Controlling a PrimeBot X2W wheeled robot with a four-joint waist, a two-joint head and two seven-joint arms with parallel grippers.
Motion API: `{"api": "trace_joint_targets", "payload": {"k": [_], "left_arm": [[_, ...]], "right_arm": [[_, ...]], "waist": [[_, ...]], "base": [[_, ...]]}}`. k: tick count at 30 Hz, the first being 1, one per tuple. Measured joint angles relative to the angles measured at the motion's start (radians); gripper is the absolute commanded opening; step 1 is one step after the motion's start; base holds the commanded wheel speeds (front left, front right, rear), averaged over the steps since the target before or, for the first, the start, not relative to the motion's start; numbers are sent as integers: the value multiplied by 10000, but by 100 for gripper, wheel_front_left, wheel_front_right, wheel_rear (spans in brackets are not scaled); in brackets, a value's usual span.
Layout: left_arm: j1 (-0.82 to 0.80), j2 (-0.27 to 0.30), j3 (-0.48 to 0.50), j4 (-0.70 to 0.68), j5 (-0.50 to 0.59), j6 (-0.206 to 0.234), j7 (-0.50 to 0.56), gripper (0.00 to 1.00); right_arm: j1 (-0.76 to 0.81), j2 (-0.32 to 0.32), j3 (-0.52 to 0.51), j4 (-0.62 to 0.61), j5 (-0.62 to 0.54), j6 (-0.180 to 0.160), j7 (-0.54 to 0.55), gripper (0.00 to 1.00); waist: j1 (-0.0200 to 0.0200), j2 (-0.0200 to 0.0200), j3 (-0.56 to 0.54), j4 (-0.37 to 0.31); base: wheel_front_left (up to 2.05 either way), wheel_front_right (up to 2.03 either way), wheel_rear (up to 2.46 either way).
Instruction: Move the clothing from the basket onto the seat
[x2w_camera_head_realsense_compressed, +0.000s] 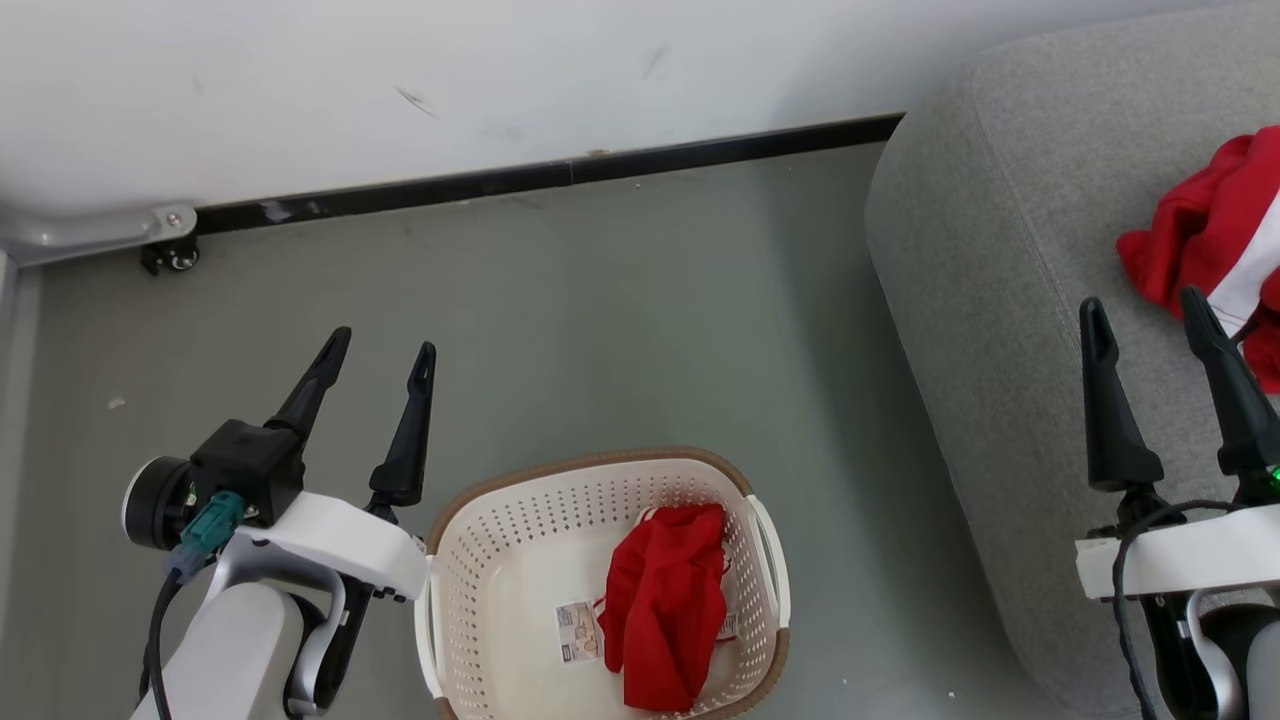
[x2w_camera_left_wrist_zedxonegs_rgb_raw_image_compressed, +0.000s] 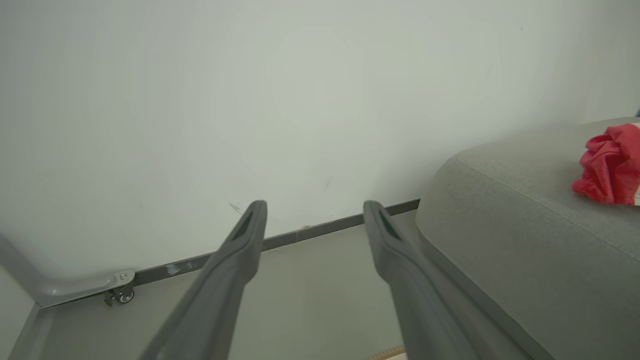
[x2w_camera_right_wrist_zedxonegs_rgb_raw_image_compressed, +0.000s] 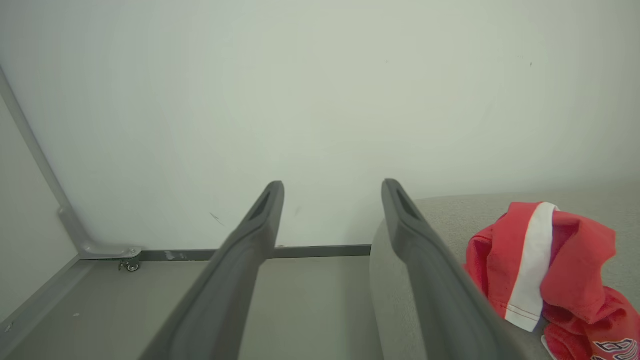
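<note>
One red garment (x2w_camera_head_realsense_compressed: 665, 618) lies crumpled in the cream-white basket (x2w_camera_head_realsense_compressed: 490, 545) on the floor at the bottom of the head view. A second red garment (x2w_camera_head_realsense_compressed: 1215, 240) with a white stripe rests on the grey seat (x2w_camera_head_realsense_compressed: 985, 280) at the right; it shows too in the right wrist view (x2w_camera_right_wrist_zedxonegs_rgb_raw_image_compressed: 545, 265) and the left wrist view (x2w_camera_left_wrist_zedxonegs_rgb_raw_image_compressed: 610, 172). My left gripper (x2w_camera_head_realsense_compressed: 385, 345) stands open above the floor, left of the basket, holding nothing. My right gripper (x2w_camera_head_realsense_compressed: 1145, 310) is open over the seat, just left of the garment there, also holding nothing.
A white wall with a dark baseboard (x2w_camera_head_realsense_compressed: 560, 175) runs across the back. A grey frame leg with a small caster (x2w_camera_head_realsense_compressed: 170, 255) stands at the far left. Grey floor (x2w_camera_head_realsense_compressed: 620, 330) lies between basket, wall and seat.
</note>
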Motion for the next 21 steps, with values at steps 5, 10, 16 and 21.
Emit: {"api": "trace_joint_targets", "payload": {"k": [5,10,16,21], "left_arm": [[-241,-29,-81,178,2,-90,48,100],[-461,-171,-284,399,75,-222,86,100],[-715,-268,-443,692,257,-255,123,100],[-865,-360,-527,928,267,-263,121,100]], "right_arm": [[-164,-2,63,-140,0,0,0,100],[-255,-2,98,-234,-10,0,-4,100],[-534,-4,184,-301,-15,0,-17,100],[-582,-4,217,-339,-13,0,-33,100]], "waist": [[0,0,289,-102],[0,0,591,-195],[0,0,944,-301],[0,0,1233,-376]], "base": [[0,0,0],[0,0,0],[0,0,0],[0,0,0]]}}
